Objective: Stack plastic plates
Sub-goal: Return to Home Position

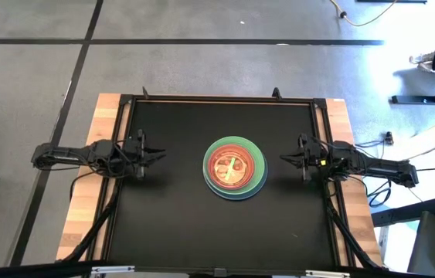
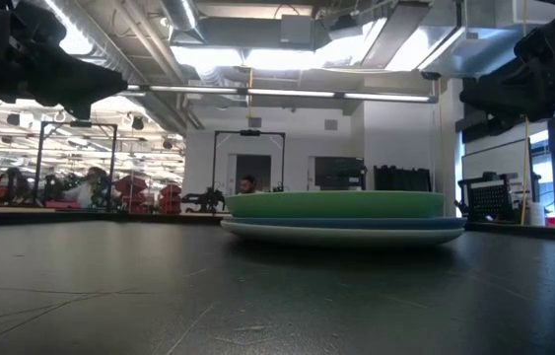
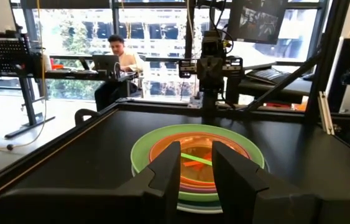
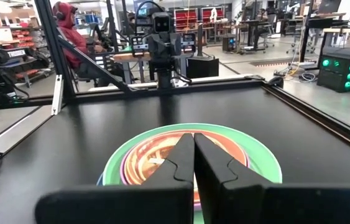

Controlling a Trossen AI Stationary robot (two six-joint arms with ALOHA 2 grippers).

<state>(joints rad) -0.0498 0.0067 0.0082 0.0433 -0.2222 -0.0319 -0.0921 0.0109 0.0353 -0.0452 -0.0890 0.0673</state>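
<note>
— From above I see the stack of plates [image 1: 235, 167] in the middle of the table [image 1: 171, 224]. The left gripper [image 1: 154, 154] and right gripper [image 1: 287, 158] flank it, both well clear.
— Low view?
— The stack [image 2: 341, 217] sits flat: green over blue over a pale plate, nothing tilted.
— Left wrist?
— The left gripper's fingers [image 3: 165, 177] stand apart with nothing between them, aimed at the stack.
— Right wrist?
— The right gripper's fingers [image 4: 181, 162] are pressed together, empty.
— So, homing?
— I judge so. I'd draw each arm straight back, level and slow, so neither dips toward the rim and nudges the pile.
</note>
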